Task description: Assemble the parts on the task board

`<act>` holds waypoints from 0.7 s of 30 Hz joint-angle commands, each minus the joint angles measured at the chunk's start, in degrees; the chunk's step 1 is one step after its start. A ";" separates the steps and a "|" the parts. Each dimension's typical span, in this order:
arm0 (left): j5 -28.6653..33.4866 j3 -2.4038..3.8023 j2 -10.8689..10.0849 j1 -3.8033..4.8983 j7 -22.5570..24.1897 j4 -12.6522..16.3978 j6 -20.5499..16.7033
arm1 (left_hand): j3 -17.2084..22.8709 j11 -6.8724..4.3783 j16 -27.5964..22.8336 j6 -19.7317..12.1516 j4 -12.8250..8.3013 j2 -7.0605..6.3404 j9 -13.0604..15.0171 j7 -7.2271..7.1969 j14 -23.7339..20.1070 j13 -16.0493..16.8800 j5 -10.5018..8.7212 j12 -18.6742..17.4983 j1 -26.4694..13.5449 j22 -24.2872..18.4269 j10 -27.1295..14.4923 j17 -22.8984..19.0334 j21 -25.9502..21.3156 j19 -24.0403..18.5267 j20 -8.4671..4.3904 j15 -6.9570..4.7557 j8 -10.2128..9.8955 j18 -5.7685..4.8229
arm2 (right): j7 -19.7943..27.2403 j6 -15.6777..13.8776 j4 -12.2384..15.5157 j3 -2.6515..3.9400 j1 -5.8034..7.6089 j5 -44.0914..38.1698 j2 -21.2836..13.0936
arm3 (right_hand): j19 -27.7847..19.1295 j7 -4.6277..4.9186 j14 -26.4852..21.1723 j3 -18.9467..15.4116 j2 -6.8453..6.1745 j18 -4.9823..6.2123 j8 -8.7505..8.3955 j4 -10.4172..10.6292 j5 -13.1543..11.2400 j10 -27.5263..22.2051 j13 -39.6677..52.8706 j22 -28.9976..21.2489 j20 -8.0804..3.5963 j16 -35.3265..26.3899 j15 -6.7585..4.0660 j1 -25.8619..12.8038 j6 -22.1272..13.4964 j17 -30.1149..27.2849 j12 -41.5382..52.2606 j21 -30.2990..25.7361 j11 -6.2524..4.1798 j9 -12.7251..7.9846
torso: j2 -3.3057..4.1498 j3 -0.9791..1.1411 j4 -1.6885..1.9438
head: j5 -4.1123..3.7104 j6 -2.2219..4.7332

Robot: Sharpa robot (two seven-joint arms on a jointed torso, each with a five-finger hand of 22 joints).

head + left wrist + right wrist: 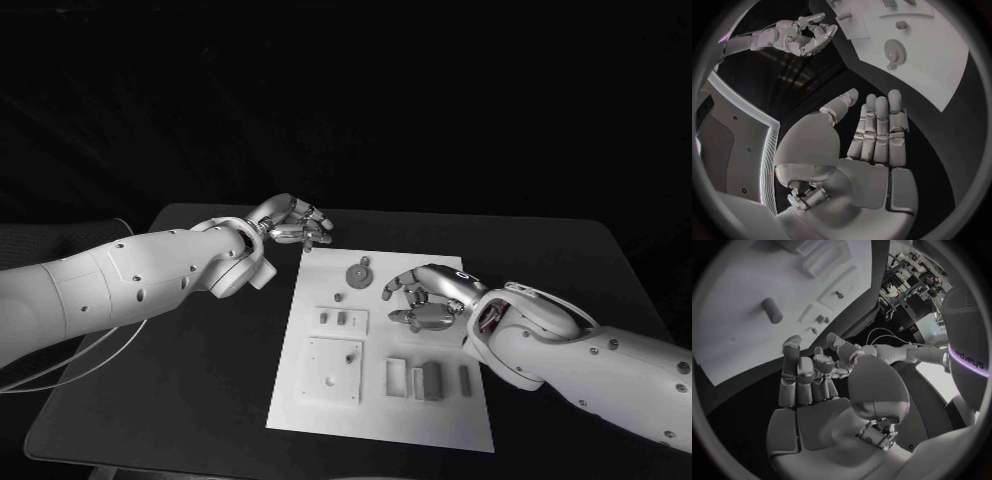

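My left hand point(293, 222) hangs over the dark desk point(173, 380) just past the far left corner of the task board point(378, 415). In my left wrist view its palm is bare and the fingers point(879, 131) lie side by side, almost straight, with the thumb set off to one side; it holds nothing and touches nothing.

My right hand point(424, 298) hovers over the right half of the board, near its far end. Its fingers point(792, 372) are loosely bent in my right wrist view, the palm is bare, and I see no part between them, so this hand is released too.

The task board lies flat in the middle of the desk, its long side running away from me. Near its far end sits a round, gear-like part point(359, 274) with a small knob, and a small peg point(339, 297) stands just nearer me from it. Below that, on the left half, is a small raised block with two small pegs on it, and nearer still a larger square plate point(333, 370) with a hole in it. On the right half, close to the near edge, two open trays and two bar-shaped parts point(428, 380) lie side by side in a row. My right hand is beside the gear-like part, apart from it; my left hand is off the board altogether.
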 commanded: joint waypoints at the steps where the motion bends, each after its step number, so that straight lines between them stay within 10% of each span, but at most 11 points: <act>1: -0.05 0.03 -0.06 0.05 0.37 0.24 -0.24 | -0.22 -0.25 -0.01 -0.01 0.04 0.04 -0.08 0.39 0.26 -0.04 -0.17 -0.26 0.48 0.08 0.15 0.12 -0.27 0.20 -0.05 0.05 0.37 1.21 | 0.40 0.02 -0.36 -0.03 -0.06 2.85 -1.24 | 0.18 0.09 0.34 -0.26 -0.35 0.81 0.27 0.08 0.19 0.29 -0.04 1.01 0.01 0.34 -0.16 -0.59 0.53 -0.04 0.32 0.32 0.20 -0.12 | 0.06 -0.05 0.09 | -0.41 0.20; 11: -0.04 0.03 -0.58 0.05 0.49 0.36 -0.24 | -0.19 -0.26 0.00 -0.01 0.05 0.00 -0.10 0.39 0.29 -0.03 -0.17 -0.25 0.56 0.13 0.20 0.18 -0.26 0.23 -0.05 0.04 0.40 1.20 | 1.76 0.22 -3.60 -0.13 -0.12 3.61 -3.96 | 0.22 0.20 0.35 -0.28 -1.13 0.81 0.05 0.24 -0.11 0.30 -0.15 0.94 0.01 0.29 -0.08 -1.22 0.07 -0.13 0.34 0.27 0.30 -0.42 | 0.05 -0.13 0.18 | -1.15 0.40; 21: -0.03 0.03 -0.65 0.04 0.55 0.27 -0.24 | -0.20 -0.26 0.01 0.00 0.08 -0.02 -0.10 0.39 0.29 -0.02 -0.17 -0.26 0.55 0.15 0.22 0.22 -0.26 0.24 -0.05 0.04 0.42 1.20 | 1.81 0.92 -6.53 -0.26 -2.92 2.46 -2.75 | 0.10 0.81 0.15 -0.80 -2.46 0.81 -0.98 0.34 -0.40 0.05 -0.36 0.88 0.04 0.19 0.43 -2.40 -1.98 -0.24 0.31 0.11 0.87 -1.26 | 0.07 -0.08 0.23 | -1.19 0.20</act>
